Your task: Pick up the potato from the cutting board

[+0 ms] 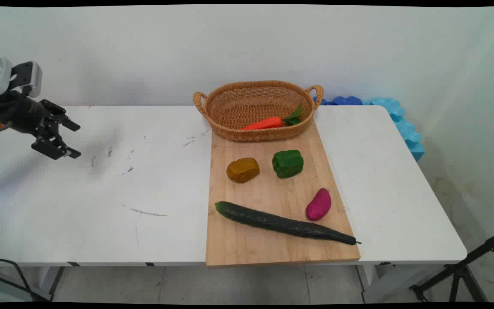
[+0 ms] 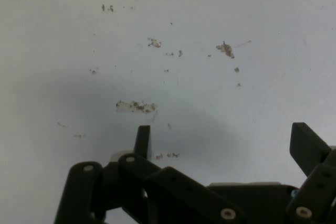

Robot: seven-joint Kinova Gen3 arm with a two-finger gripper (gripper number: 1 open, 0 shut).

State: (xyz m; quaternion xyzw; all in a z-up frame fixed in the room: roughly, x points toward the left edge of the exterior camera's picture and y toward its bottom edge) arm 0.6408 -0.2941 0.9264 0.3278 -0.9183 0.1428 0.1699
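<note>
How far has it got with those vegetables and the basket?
One thing already lies in the wicker basket: the carrot. Nothing is in hand; the gripper hangs open over bare table at the far left, well away from the cutting board. On the board outside the basket lie the potato, green bell pepper, purple sweet potato and cucumber.

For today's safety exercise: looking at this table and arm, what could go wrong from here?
1. The cucumber reaches the cutting board's right edge; a nudge might roll it off.
2. The board overhangs the table's near edge and might tip if pressed there.
3. The basket sits partly on the board and may wobble.
</note>
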